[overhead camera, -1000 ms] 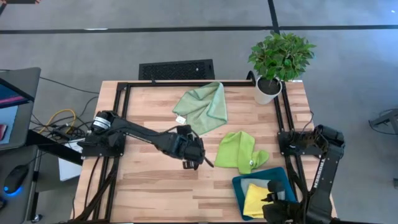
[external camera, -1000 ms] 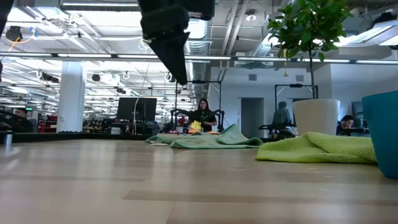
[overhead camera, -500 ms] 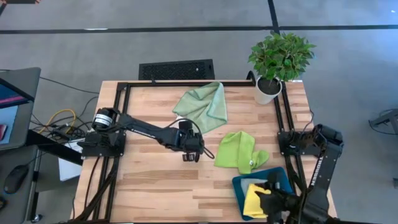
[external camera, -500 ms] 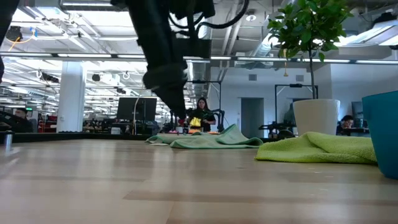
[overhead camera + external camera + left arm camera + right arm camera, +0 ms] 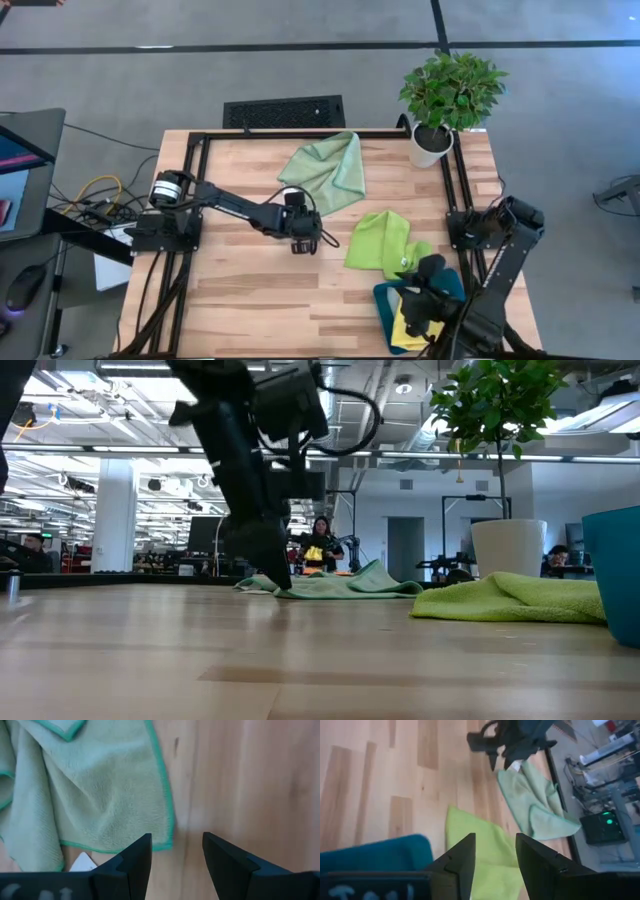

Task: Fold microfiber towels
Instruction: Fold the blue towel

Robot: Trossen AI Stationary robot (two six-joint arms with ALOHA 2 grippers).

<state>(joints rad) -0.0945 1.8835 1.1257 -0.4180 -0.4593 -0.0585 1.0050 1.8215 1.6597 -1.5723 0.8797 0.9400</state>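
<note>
Microfiber towels on wooden counter point(image 5: 240, 290), two loose, two in tray.

Left tool point(image 5: 306, 243), released and empty, sits at the near corner of the sage green towel point(image 5: 328, 172), crumpled, long axis running front-to-back. Lime green towel point(image 5: 385, 242) lies bunched, near end touching the teal tray point(image 5: 384, 297). Yellow towel point(image 5: 404, 325) in tray under right tool point(image 5: 419, 318), fingers apart, holding nothing. Potted plant point(image 5: 449, 95) at far right corner. Open office behind, with people seated.

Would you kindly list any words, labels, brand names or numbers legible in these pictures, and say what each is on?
None can be read.
White tag on the sage green towel, seen at: no legible print.
Pale marks on the right hand housing in the right wrist view: too blurred to read.
Screens in the room behind the table, low view: too small to read.
</note>
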